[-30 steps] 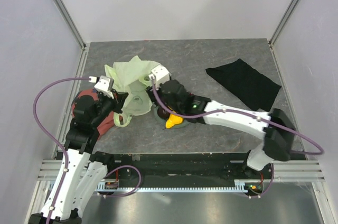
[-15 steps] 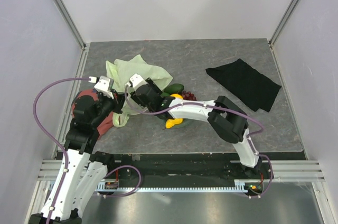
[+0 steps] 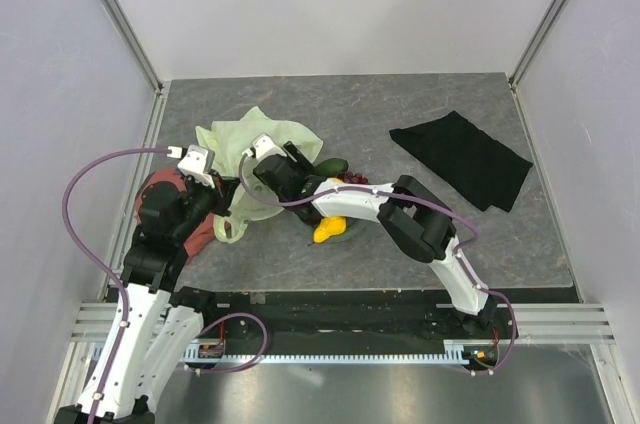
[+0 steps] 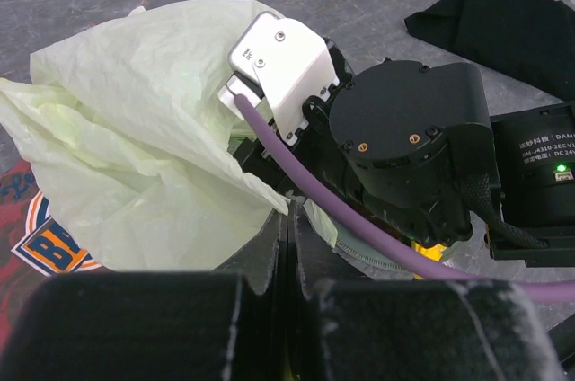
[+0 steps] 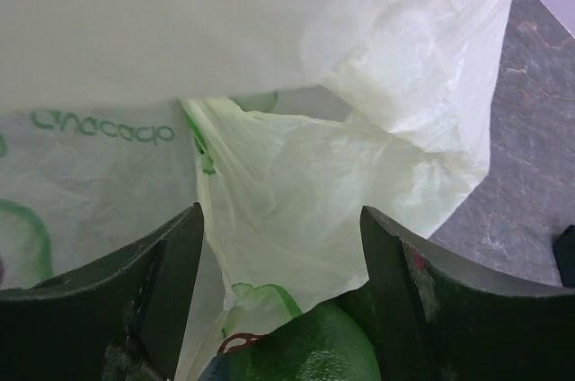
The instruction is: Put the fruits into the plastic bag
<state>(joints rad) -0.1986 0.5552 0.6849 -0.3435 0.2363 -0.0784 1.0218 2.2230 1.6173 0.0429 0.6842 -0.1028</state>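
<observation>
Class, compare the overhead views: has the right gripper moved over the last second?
Yes. The right gripper has moved down, closer to the plastic bag.

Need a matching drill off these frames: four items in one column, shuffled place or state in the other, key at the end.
Column 1
1. plastic bag
2. black cloth
3. yellow pear
4. right hand

Column 2
A. fingers apart, aimed into pale green plastic
B. lies outside the bag, on its right
C. edge pinched by the shut left hand
D. flat on the right side of the table, apart from both arms

Pairs: 1-C, 2-D, 3-B, 4-A
</observation>
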